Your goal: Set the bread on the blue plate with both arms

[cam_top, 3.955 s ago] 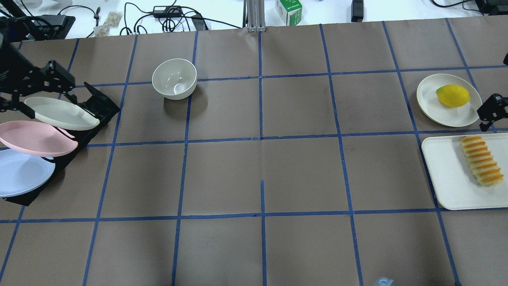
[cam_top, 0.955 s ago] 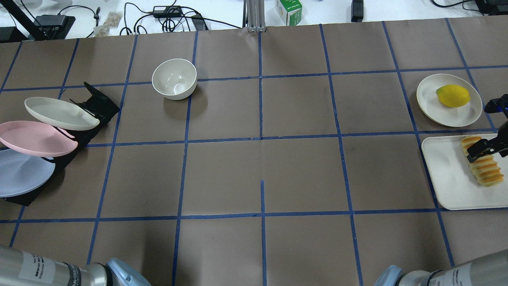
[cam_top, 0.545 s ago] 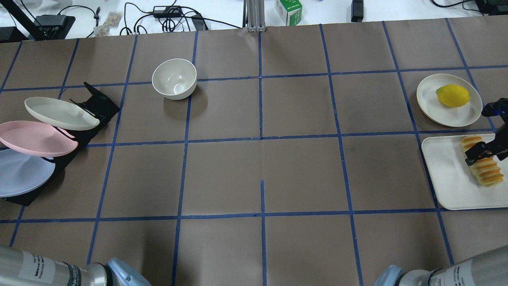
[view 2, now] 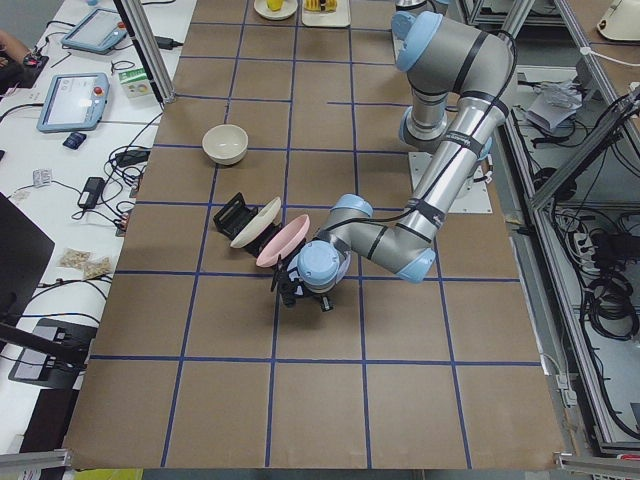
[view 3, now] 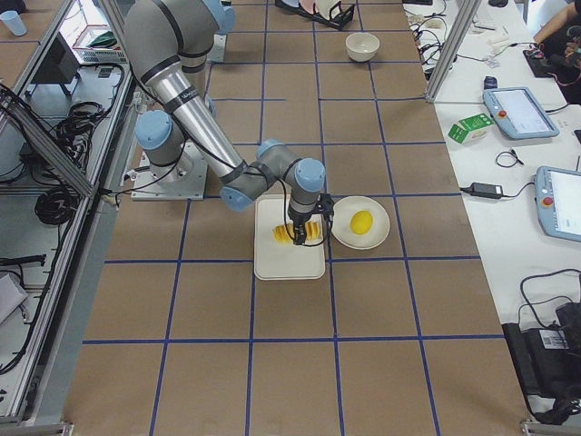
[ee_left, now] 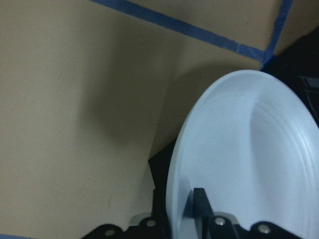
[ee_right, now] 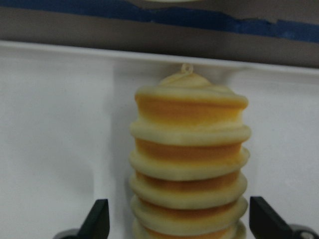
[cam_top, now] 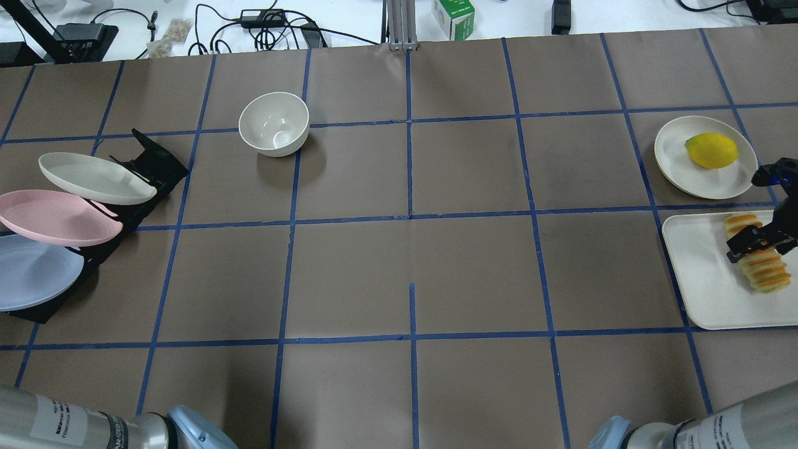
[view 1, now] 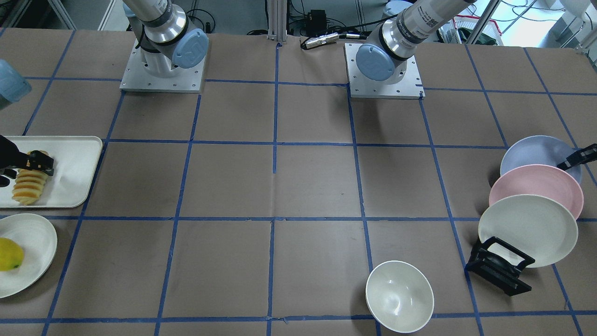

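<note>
Seen from overhead: brown taped table [cam_top: 411,274]. White tray [cam_top: 698,274] at 3 o'clock. Black rack [cam_top: 156,159] at 9 o'clock holds tilted cream plate [cam_top: 87,178], pink plate [cam_top: 56,218] and blue plate [cam_top: 31,274], blue at the 6 o'clock end. Bowl [cam_top: 274,125] at 11. Bread [cam_top: 764,271] lies flat on the tray. Lemon [cam_top: 711,149] on a small plate [cam_top: 676,156] at the tray's 12. Right gripper [cam_top: 751,240] spread wide astride the bread, clear gap on one side, almost none on the other. Left gripper [view 1: 574,159] at the blue plate's rim, one finger [ee_left: 199,204] on its face; closing on the rim.
</note>
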`<state>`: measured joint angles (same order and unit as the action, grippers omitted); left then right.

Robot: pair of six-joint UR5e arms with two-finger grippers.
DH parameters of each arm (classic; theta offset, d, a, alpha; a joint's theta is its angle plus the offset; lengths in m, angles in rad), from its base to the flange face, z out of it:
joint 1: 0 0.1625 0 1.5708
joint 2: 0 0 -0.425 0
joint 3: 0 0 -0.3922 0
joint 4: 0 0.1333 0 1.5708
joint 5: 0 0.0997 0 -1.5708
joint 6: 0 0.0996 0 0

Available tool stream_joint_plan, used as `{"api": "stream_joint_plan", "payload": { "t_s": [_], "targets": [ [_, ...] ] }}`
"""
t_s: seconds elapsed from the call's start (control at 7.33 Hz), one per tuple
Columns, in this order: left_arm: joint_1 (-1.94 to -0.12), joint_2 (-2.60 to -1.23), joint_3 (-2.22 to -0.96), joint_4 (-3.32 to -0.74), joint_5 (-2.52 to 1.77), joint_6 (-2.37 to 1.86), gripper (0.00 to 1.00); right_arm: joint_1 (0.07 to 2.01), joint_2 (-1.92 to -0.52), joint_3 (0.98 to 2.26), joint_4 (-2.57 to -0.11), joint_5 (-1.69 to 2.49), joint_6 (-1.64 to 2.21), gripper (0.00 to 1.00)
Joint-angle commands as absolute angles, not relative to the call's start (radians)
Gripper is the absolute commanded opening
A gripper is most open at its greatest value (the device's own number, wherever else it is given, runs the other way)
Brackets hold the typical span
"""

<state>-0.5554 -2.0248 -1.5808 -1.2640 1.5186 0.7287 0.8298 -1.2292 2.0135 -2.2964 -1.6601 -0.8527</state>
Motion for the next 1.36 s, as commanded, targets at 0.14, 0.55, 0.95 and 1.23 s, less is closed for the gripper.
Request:
{"api": "stream_joint_plan", "payload": {
  "t_s": [0.14, 0.55, 0.95, 1.23],
  "targets": [
    [-0.568, -2.003, -1.485, -1.325, 1.597, 0.73, 0.0, 0.83, -1.229, 2.014, -2.296, -1.693, -0.851, 0.66],
    [-0.568, -1.973, -1.46, -1.367, 1.639, 0.775, 0.0, 0.83, -1.23, 2.01, -2.29, -1.694, -0.845, 0.29],
    [-0.557, -1.89, -1.405, -1.458, 1.778, 0.811, 0.0, 0.83, -1.256, 2.005, -2.272, -1.697, -0.845, 0.22],
    [-0.555, -1.83, -1.338, -1.576, 1.834, 0.813, 0.0, 0.833, -1.319, 2.006, -2.241, -1.695, -0.845, 0.23]
  ]
}}
